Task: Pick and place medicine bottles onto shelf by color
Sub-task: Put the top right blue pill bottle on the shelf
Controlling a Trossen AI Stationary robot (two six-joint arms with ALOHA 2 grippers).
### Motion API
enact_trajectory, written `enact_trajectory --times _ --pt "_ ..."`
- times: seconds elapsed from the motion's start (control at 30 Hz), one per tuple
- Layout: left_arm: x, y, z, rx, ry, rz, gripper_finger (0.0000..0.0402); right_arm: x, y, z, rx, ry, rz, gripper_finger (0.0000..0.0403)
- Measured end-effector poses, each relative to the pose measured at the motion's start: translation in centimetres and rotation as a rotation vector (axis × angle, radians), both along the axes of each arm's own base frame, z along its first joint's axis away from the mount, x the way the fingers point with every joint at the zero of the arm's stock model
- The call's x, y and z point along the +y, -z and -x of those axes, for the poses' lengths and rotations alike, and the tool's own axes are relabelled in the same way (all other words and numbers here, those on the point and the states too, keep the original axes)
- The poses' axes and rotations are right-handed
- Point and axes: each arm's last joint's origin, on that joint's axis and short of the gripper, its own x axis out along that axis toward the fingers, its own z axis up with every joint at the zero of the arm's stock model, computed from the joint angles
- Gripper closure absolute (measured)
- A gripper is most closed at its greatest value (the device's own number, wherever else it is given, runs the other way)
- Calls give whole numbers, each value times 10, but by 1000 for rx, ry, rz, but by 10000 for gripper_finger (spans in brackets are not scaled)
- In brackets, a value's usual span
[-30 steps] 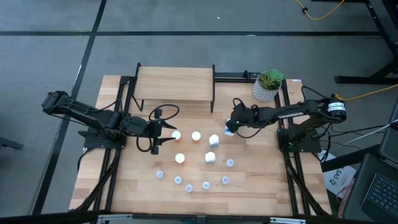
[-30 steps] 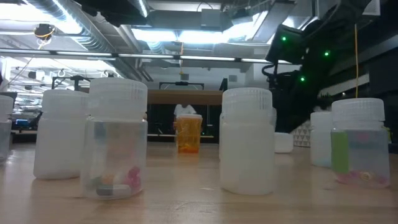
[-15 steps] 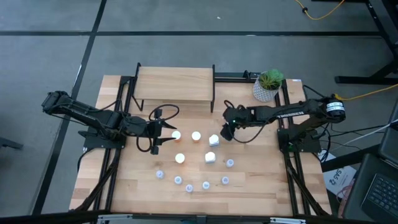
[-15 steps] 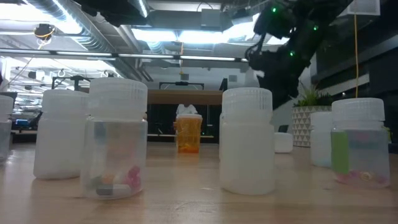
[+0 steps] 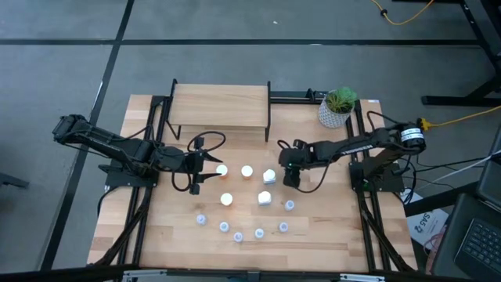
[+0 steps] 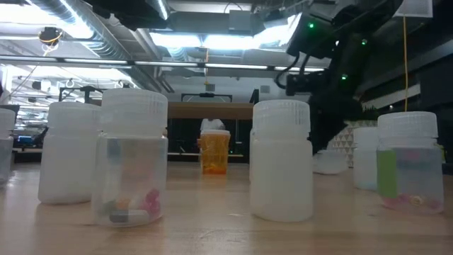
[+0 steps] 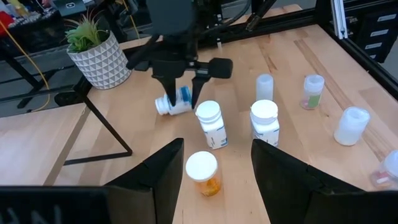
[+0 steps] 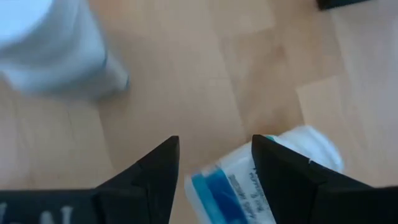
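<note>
— Swinging toward the front of the table, the right gripper (image 7: 180, 93) is hovering over that toppled white bottle (image 7: 174, 103), claw apart, empty.

— Lying on the table (image 5: 337, 235), it's looking light, slick, rollable; I'd be pinching across its body.

1. Two dark, jointed arms are seen, the left arm (image 5: 117, 150) and the right arm (image 5: 352, 145), both black throughout.
2. Black cables are looped beside the left gripper (image 5: 197, 162).
3. A silver-ringed joint is carried by the right arm near its base.
4. Green indicator lights are shown on the right arm in the low view.
5. Two matte black, wedge-shaped fingers (image 7: 283, 180) are fitted to each gripper.
</note>
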Motion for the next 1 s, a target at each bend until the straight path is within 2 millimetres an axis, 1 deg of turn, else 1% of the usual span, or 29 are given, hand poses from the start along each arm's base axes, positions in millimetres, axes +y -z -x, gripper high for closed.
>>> enact_trajectory --times 0.13,0.27,0.33,0.47,0.57,0.67,0.77,0.87,1.0 --pt "0 0 0 0 0 0 220 3 3 8 93 -20 2 199" --pt "0 0 0 0 0 0 220 7 3 10 93 35 -20 199" --pt "0 0 0 0 0 0 220 8 2 9 89 31 -21 199" --pt "0 0 0 0 0 0 220 8 -14 -2 50 51 28 199" --pt "0 0 0 0 0 0 220 4 -29 -6 46 141 130 199" --pt "0 0 0 0 0 0 220 -4 -41 -6 69 247 156 199" --pt "0 0 0 0 0 0 220 -17 -46 -2 119 323 81 199" --pt "0 0 0 0 0 0 220 -32 -43 2 153 337 -5 198" --pt "0 0 0 0 -1 1 220 -49 -36 8 194 348 -20 198"
